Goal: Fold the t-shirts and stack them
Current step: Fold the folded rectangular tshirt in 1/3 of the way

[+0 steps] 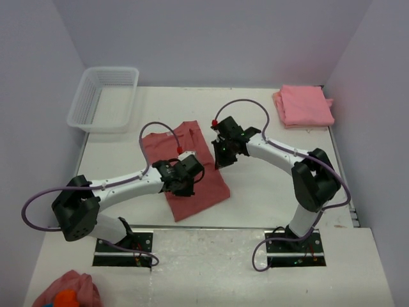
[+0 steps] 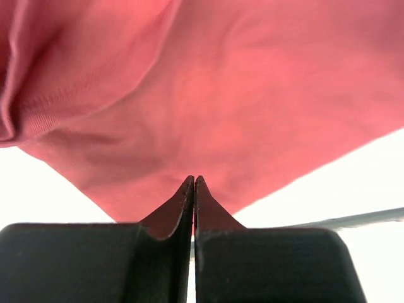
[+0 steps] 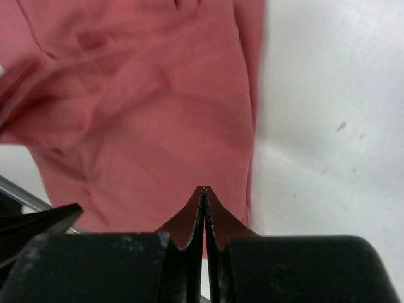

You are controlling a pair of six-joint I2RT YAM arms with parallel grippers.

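Note:
A dusty rose-red t-shirt (image 1: 199, 195) lies partly folded as a long strip in the middle of the table. My left gripper (image 1: 181, 181) sits over its middle, shut and empty. In the left wrist view the shirt (image 2: 221, 95) narrows to a point at the closed tips (image 2: 194, 180). My right gripper (image 1: 223, 152) is at the shirt's right edge, shut and empty. In the right wrist view the cloth (image 3: 126, 126) runs down to the closed tips (image 3: 203, 189). A folded salmon-pink t-shirt (image 1: 305, 105) lies at the back right.
A clear plastic basket (image 1: 105, 96) stands at the back left. A pink cloth lump with an orange patch (image 1: 67, 293) lies at the near left corner. The left gripper's finger (image 3: 35, 226) shows at the lower left of the right wrist view.

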